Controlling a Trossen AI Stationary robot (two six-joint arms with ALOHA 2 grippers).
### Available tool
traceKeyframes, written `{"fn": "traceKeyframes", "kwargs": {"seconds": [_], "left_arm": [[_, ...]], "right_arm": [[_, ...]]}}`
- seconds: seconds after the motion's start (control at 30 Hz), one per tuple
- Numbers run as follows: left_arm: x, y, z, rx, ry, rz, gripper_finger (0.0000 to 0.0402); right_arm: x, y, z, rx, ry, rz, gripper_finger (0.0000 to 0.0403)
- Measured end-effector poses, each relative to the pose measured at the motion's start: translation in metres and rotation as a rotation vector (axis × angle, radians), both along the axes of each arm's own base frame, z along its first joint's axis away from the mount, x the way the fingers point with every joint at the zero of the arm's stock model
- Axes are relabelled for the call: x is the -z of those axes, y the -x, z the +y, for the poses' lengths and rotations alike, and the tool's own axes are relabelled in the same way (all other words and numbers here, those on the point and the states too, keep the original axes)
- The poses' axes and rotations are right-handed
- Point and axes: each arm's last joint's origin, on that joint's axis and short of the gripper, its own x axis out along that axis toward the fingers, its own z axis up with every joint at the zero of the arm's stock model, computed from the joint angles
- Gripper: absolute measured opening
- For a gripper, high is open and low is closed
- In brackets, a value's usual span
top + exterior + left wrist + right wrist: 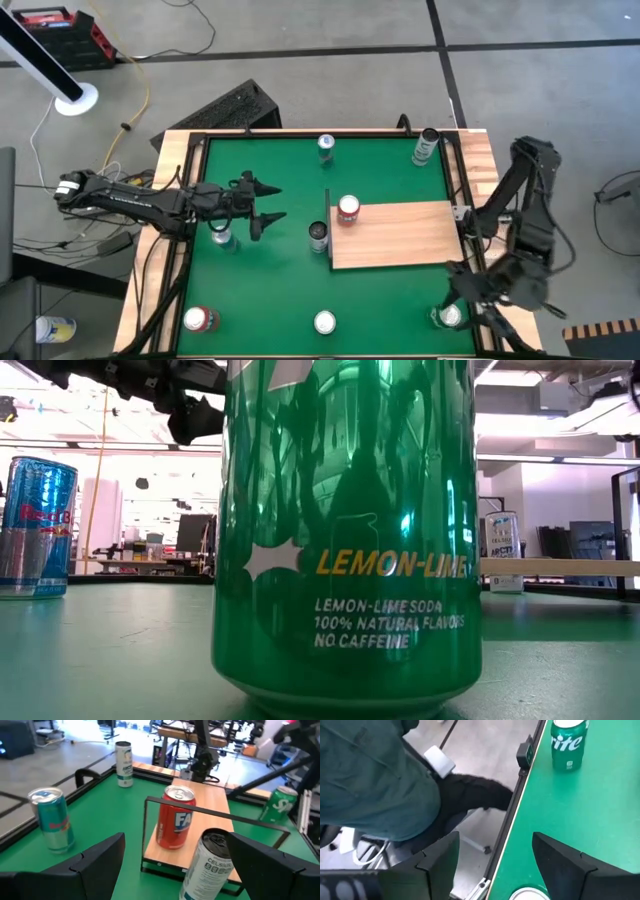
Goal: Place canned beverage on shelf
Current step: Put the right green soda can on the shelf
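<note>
The shelf (400,240), a light wooden board with a thin dark upright edge (210,812), lies on the green table at centre right. A red can (347,208) stands upright on the board's far left corner, also seen in the left wrist view (175,817). A white-and-black can (210,865) stands on the table just outside the dark edge. My left gripper (270,205) hovers open to the left of both cans, pointing level at them. My right gripper (462,290) hangs open at the near right corner, above a white-topped can (527,895).
Other cans stand around the table: a teal one (326,146) and a pale one (425,146) at the far edge, one (220,235) below my left arm, a red one (198,320) near left, a green Sprite (345,530) at the near edge. A person in green (375,775) sits beside the table.
</note>
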Motion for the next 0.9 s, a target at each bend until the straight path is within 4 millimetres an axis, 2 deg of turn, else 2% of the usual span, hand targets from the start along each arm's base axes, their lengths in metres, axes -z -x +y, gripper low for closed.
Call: {"fn": "traceKeyframes", "kwargs": {"seconds": [0.13, 0.27, 0.67, 0.77, 0.9], "left_arm": [[0.0, 0.0, 0.001, -0.037, 0.033, -0.011, 0.0334], [0.0, 0.0, 0.001, -0.041, 0.046, -0.014, 0.0334], [0.0, 0.0, 0.001, -0.061, 0.063, -0.02, 0.0334], [0.0, 0.0, 0.001, -0.061, 0.069, -0.022, 0.0334], [0.0, 0.0, 0.001, -0.061, 0.07, -0.022, 0.0334]], "right_arm": [[-0.001, 0.022, 0.007, 0.025, 0.013, -0.073, 0.0276], [0.002, 0.031, 0.013, 0.015, 0.041, -0.102, 0.0276], [0.028, 0.027, 0.038, -0.026, 0.183, -0.073, 0.0276], [0.036, 0.025, 0.035, -0.004, 0.251, -0.036, 0.0276], [0.042, 0.018, 0.021, 0.044, 0.315, 0.076, 0.0276]]}}
